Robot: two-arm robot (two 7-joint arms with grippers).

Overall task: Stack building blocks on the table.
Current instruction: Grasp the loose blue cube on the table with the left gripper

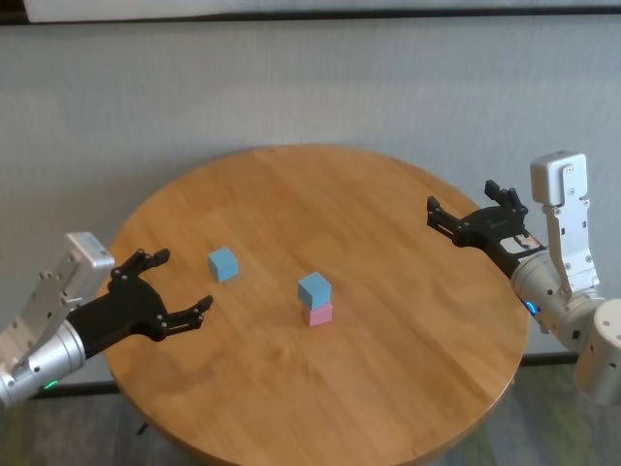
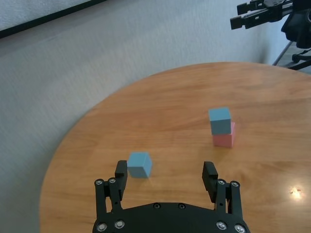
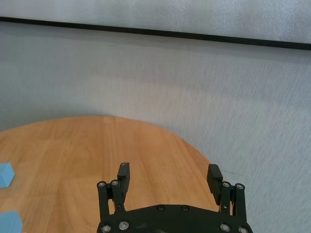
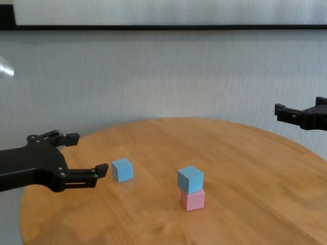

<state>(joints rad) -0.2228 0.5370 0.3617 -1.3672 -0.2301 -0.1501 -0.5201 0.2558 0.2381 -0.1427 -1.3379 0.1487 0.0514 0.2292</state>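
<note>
On the round wooden table [image 1: 408, 388], a two-block stack is seen near the middle: a light blue cube [image 1: 314, 289] is set on a pink cube [image 1: 318, 313], turned slightly out of line with it. A second light blue cube [image 1: 223, 263] is left loose on the tabletop, to the left of the stack and well apart from it.

The left gripper [image 1: 179, 291] is held well above the left part of the table, higher than the loose cube and on its near left. Its jaws are spread wide and nothing is held between them; in the left wrist view the loose cube is seen just beyond one fingertip [image 2: 121, 171]. The right gripper [image 1: 466, 216] is kept raised at the far right edge of the table, also fully open and empty.

The task is judged two-thirds done, with one cube still to be placed.

The cubes appear to be light, rigid and matte, so little slip is expected and only gentle pressure should be needed. The loose cube is best taken across two opposite flat side faces, centred, so that it is not twisted. Care is called for at release: the stack is small, already slightly askew, and could be toppled by a nudge.
</note>
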